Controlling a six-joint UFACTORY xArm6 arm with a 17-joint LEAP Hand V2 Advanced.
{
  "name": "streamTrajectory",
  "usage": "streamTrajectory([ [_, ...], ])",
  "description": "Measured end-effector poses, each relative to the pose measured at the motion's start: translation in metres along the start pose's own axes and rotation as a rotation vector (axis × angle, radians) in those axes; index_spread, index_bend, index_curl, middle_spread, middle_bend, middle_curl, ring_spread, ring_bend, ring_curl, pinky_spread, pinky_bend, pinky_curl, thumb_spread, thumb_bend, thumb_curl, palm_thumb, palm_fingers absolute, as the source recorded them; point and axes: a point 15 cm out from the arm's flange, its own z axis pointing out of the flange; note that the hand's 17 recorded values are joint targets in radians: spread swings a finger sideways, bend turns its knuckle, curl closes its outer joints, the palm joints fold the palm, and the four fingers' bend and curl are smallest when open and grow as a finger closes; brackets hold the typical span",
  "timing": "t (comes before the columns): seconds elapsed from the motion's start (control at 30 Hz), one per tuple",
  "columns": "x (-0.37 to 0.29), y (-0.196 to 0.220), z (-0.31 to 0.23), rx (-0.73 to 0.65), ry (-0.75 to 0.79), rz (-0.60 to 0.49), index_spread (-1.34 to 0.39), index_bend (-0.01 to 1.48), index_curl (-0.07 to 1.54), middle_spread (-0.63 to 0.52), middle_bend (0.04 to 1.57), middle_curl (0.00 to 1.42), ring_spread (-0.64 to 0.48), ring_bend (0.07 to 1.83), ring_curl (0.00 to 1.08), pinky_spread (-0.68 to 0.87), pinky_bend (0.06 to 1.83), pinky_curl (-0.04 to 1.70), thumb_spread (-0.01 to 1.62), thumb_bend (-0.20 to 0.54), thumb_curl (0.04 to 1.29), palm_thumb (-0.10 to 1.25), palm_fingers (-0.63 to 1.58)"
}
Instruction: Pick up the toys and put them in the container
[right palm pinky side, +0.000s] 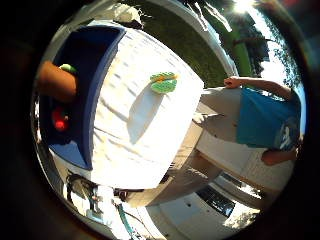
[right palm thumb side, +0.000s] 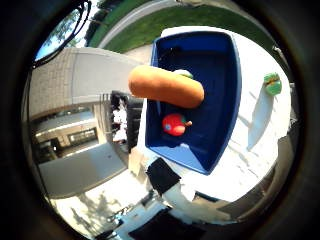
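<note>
Thumb-side palm view puts me above the deep blue plastic container (right palm thumb side: 230, 65), which sits on a surface draped in white cloth (right palm pinky side: 135, 145). A long orange sausage-shaped plush toy (right palm thumb side: 167, 86) shows between the palm and the bin, close to the camera and over the bin's open mouth; I judge it is being carried or dropped in, but I see nothing of the hand in either view, so I cannot tell how it stands or whether it has hold of the toy. On the container floor lies a red round plush toy (right palm thumb side: 174, 124), and a bit of green toy (right palm thumb side: 184, 73) peeks from behind the orange one. Out on the cloth, well apart from the bin, rests a flat green plush toy with orange stripes (right palm pinky side: 164, 83).

To do this step well I want the orange toy fully inside the rim before letting go, centred over the bare blue floor rather than the wall, so it cannot tip out. After that, I judge the green striped toy is the one left to fetch.
</note>
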Motion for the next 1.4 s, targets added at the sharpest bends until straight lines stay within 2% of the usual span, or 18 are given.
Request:
streamTrajectory([
  [0.17,0.080,0.000,0.019,-0.011,0.185,-0.007,-0.35,0.27,0.23,0.07,0.16,0.32,0.26,0.35,0.31,0.41,0.46,0.29,1.05,-0.037,0.28,0.23,0.00],
  [0.37,0.132,-0.001,0.064,-0.062,0.283,-0.021,-0.23,0.19,0.25,0.06,0.18,0.32,0.26,0.33,0.30,0.41,0.44,0.27,1.05,-0.031,0.28,0.23,0.08],
  [0.67,0.148,-0.005,0.130,-0.127,0.297,-0.034,-0.12,0.17,0.27,0.08,0.17,0.31,0.28,0.33,0.31,0.48,0.56,0.29,1.00,-0.035,0.28,0.18,0.14],
  [1.07,0.150,-0.019,0.170,-0.114,0.305,-0.023,-0.08,0.18,0.27,0.05,0.19,0.33,0.28,0.37,0.32,0.49,0.56,0.27,1.05,-0.015,0.30,0.36,0.23],
  [1.2,0.149,-0.020,0.176,-0.131,0.331,-0.033,-0.08,0.18,0.28,0.03,0.19,0.34,0.28,0.43,0.33,0.50,0.56,0.25,1.07,-0.018,0.30,0.41,0.34],
  [1.3,0.148,-0.021,0.183,-0.160,0.371,-0.046,-0.12,0.17,0.28,-0.01,0.21,0.35,0.26,0.54,0.35,0.52,0.62,0.24,1.09,0.001,0.31,0.50,0.58],
  [1.4,0.146,-0.024,0.184,-0.184,0.424,-0.078,-0.15,0.15,0.27,-0.04,0.25,0.37,0.21,0.63,0.38,0.52,0.70,0.26,1.10,-0.007,0.32,0.53,0.74],
])
